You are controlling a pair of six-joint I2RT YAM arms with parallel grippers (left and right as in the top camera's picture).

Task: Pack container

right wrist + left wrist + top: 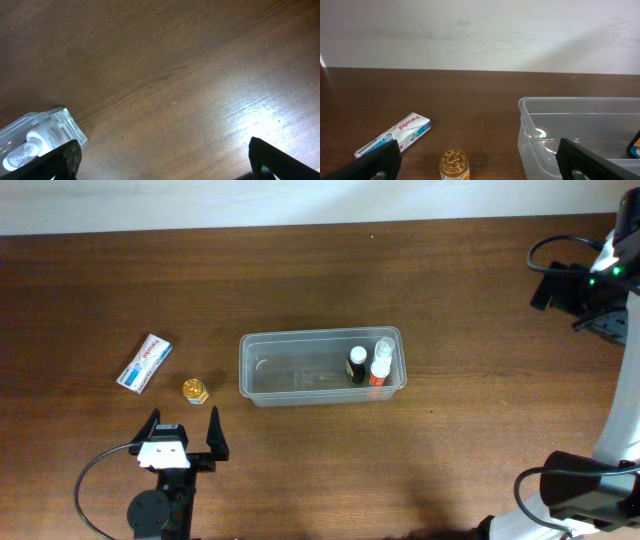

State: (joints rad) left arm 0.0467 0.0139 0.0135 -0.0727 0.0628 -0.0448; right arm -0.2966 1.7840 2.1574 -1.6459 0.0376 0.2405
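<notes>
Locate container [285, 338] mid-table, with a white-capped black bottle [357, 365] and a white spray bottle [381, 363] standing at its right end. Note white-and-blue box [144, 363] and gold-lidded jar [194, 390] left of it, jar just ahead of left gripper [183, 416], jaws wide apart, empty. Note right gripper [165, 162] off to the right, jaws likewise apart, gripping nothing.

Red "Panadol" brand name printed along the top face of the small white-and-blue box [395, 134]
</notes>
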